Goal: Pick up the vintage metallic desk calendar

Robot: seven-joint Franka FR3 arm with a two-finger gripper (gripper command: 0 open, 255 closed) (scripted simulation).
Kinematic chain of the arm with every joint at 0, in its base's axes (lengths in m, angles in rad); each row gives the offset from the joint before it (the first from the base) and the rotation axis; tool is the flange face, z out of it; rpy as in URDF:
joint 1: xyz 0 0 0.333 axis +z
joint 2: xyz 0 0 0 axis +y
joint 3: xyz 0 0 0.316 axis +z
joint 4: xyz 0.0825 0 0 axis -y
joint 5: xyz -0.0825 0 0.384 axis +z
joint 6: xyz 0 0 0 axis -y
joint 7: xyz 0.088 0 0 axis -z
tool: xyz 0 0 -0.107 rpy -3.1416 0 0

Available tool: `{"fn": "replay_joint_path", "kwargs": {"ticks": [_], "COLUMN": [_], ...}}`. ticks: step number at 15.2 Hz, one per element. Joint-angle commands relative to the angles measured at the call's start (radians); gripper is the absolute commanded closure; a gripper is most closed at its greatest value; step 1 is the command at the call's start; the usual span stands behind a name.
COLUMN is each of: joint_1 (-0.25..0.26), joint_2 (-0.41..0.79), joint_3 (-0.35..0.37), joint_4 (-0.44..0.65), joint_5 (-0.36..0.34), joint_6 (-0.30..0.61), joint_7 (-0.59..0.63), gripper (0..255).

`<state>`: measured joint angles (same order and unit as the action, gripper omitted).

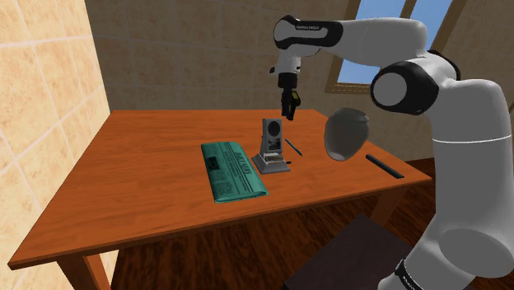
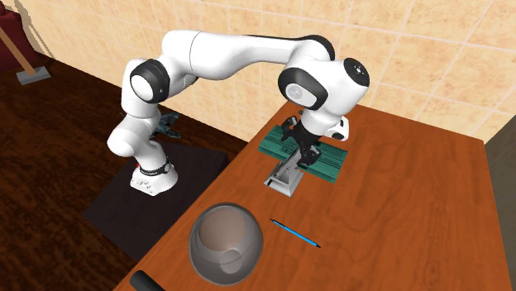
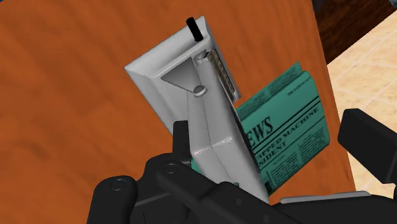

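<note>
the white arm rises from its stand, bends at the elbow and reaches out over the wooden table (image 1: 156, 165), with the wrist turned so the black gripper (image 1: 290, 109) points straight down. its two fingers (image 3: 181, 135) stand well apart and clasp nothing. there is one desk calendar (image 1: 272, 147), a grey upright piece on a flat base, standing directly under the gripper with its top just below the fingertips; whether they touch it i cannot tell. one folded green newspaper (image 1: 233, 170) lies flat on the table, below the gripper and just beside the calendar's base. one thin blue pen (image 2: 295, 233) lies on the calendar's other side, near the gripper but lower. one grey bowl (image 2: 226, 241) sits farther from the gripper, beyond the pen, and one black stick (image 1: 384, 166) lies farther still, near the table's edge.
</note>
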<state>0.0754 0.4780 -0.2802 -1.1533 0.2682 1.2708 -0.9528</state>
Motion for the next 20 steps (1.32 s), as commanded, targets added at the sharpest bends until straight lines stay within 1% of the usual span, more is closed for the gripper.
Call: {"fn": "replay_joint_path", "kwargs": {"ticks": [1,8,10,11,20], "joint_1": [-0.023,-0.003,-0.003,-0.003,-0.003], "joint_2": [0.102,0.074,0.073,0.075,0.074], "joint_3": [0.018,0.015,0.015,0.016,0.015], "joint_4": [0.146,-0.004,-0.004,-0.002,-0.004], "joint_5": [0.016,0.005,0.005,0.006,0.005], "joint_6": [-0.062,0.057,0.057,0.056,0.057], "joint_7": [-0.040,-0.060,-0.060,-0.060,-0.060], "gripper": [0,0,0,255,255]}}
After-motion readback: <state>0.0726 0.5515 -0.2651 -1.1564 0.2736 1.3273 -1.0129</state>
